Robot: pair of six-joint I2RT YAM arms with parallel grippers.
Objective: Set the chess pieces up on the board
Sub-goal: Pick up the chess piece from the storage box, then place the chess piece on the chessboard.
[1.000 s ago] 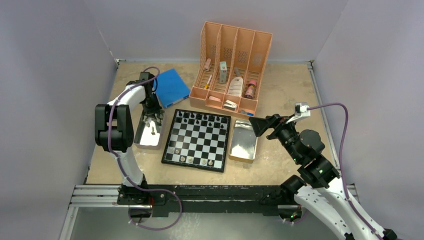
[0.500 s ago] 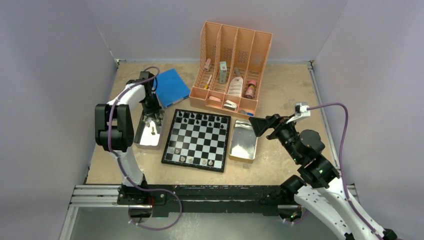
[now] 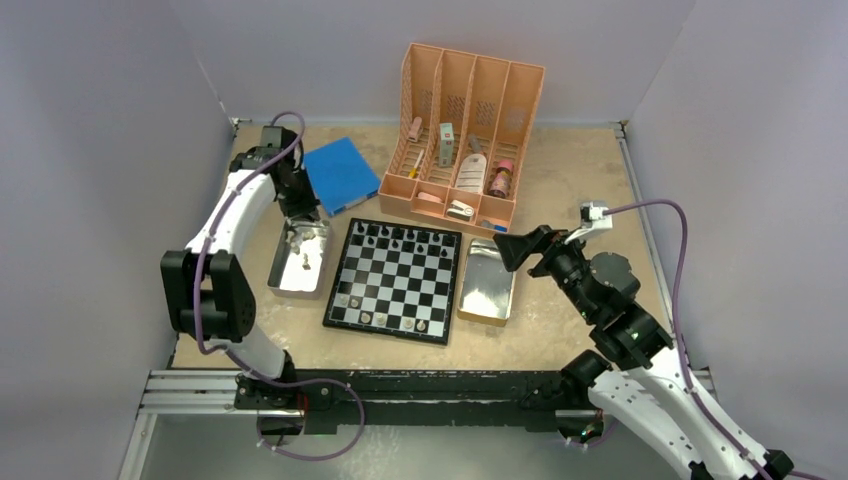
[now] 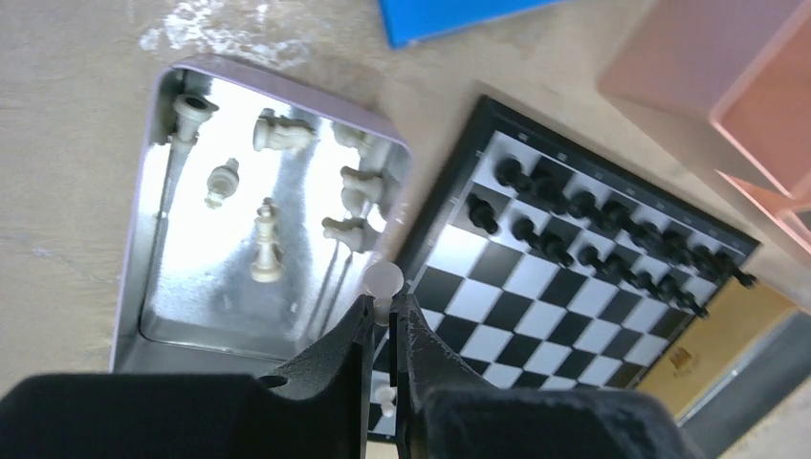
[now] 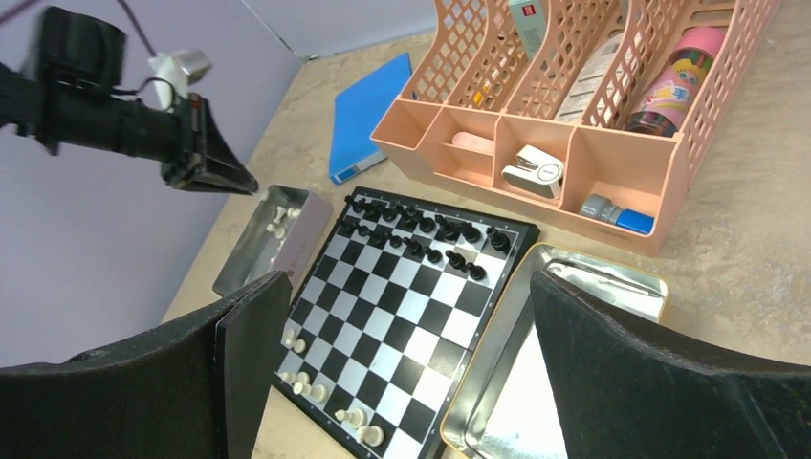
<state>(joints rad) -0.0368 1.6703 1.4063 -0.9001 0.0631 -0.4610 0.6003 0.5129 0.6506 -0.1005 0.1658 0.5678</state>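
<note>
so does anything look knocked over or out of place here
Nothing broken. The pale chess pieces lie jumbled in the left metal tray, several on their sides, not on the board, and a whitish smear marks the table beyond it.

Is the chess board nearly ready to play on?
About halfway. The black pieces stand in two rows at the far side of the board, and a few white ones stand on the near side. The left fingers pinch a white pawn. Several white pieces lie in the metal tray, waiting.
</note>
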